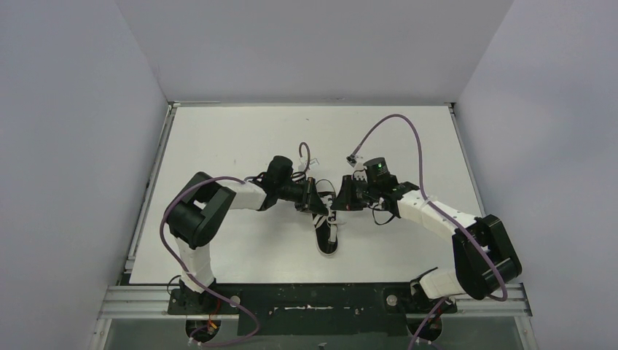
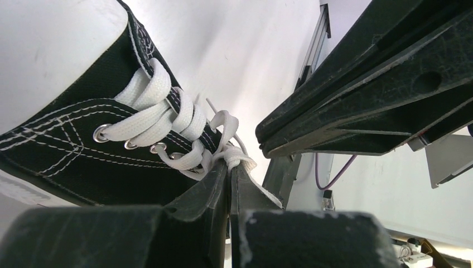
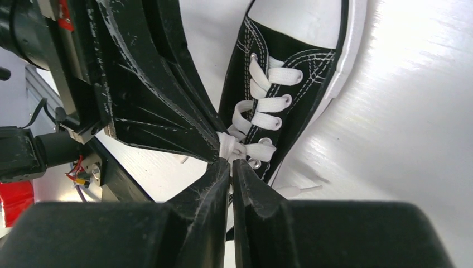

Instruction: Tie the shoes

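Black canvas sneaker (image 1: 326, 232) lies on the white desk (image 1: 218, 138), toe end toward the arm bases and ankle opening toward the far side. White laces (image 2: 162, 114) cross the metal eyelets and gather into a small bunch at the top eyelets, by the sneaker's opening.

Left gripper (image 1: 315, 204) comes in from the sneaker's left, right gripper (image 1: 339, 204) from its right. They meet tip to tip over the upper end of the lacing.

Left wrist view: jaws pressed nearly together with only a sliver between them, nipping a strand of the laces at the tips.

Right wrist view: jaws likewise almost closed, tips at the bunched laces with lace pinched between them. The left gripper's dark fingers (image 3: 156, 95) sit right against that bunch from the other side. Cannot tell whether the two grippers touch.

Loose lace end (image 3: 298, 191) lies on the desk just beside the sneaker's white sole.
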`<action>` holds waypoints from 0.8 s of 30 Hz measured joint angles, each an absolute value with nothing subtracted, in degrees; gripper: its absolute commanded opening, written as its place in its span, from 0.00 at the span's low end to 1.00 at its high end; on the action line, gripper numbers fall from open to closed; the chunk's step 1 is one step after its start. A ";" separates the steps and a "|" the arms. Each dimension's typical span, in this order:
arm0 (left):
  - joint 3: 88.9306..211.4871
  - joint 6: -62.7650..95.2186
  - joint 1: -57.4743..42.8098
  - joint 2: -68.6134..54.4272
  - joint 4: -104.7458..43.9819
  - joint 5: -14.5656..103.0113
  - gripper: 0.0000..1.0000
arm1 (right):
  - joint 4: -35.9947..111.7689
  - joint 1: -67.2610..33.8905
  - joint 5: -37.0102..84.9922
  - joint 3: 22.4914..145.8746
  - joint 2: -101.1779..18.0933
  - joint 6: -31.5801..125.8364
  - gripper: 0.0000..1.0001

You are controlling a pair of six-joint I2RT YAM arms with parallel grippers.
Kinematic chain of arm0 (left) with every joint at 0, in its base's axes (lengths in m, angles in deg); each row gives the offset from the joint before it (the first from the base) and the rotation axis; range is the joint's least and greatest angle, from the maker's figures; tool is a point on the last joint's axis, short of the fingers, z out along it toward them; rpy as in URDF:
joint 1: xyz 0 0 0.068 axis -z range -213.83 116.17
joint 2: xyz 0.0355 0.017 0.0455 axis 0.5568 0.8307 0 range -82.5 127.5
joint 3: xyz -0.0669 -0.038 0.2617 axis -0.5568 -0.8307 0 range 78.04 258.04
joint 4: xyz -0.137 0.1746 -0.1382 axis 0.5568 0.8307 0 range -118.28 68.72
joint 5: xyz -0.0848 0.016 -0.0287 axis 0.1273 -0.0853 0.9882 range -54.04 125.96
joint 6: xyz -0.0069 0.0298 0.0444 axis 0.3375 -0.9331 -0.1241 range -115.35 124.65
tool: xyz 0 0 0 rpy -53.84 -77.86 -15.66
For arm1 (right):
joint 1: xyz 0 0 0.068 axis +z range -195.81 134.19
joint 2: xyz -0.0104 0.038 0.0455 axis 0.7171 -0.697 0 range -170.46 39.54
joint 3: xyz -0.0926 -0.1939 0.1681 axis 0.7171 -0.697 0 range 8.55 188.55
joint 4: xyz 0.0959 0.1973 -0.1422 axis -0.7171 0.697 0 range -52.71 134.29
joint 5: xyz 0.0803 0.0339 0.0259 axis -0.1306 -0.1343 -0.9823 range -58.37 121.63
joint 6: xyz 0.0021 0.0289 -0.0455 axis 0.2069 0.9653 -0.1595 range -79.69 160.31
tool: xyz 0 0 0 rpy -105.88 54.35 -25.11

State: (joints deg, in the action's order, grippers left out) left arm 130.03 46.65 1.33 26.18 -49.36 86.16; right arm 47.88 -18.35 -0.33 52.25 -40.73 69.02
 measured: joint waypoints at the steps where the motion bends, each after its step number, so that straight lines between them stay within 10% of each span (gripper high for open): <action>1: 130.05 46.65 1.33 26.18 -49.38 86.20 0.00 | 47.44 -18.35 -0.66 52.25 -40.77 69.13 0.09; 24: 130.07 47.02 1.33 26.18 -49.53 87.03 0.00 | 46.96 -16.47 -2.37 51.68 -41.96 67.19 0.08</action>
